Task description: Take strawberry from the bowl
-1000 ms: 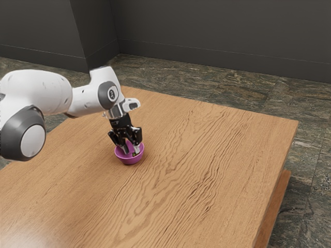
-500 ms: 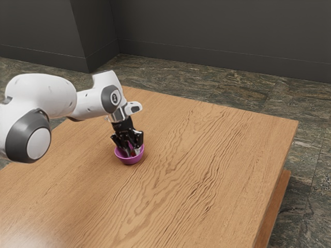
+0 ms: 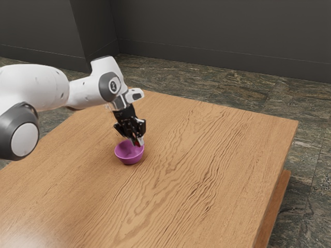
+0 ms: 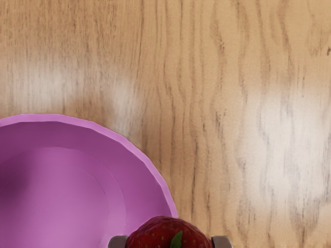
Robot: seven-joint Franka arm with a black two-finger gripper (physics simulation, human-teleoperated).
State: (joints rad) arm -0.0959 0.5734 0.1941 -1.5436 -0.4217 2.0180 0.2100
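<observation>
One strawberry (image 4: 160, 233), cut off at the wrist view's lower edge and partly hidden by fingers in the exterior view. The gripper (image 3: 137, 142) is pinching it from two sides, fingers parted by the fruit's width. Fruit sits between the fingertips, apparently above the rim of the purple bowl (image 3: 129, 159); clearance hard to judge. Bowl upright on the wooden bench (image 3: 217, 170).

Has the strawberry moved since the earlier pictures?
Yes. Before, it was down inside the purple bowl; now the strawberry, gripped in the claw, is up above the bowl's rim.
</observation>
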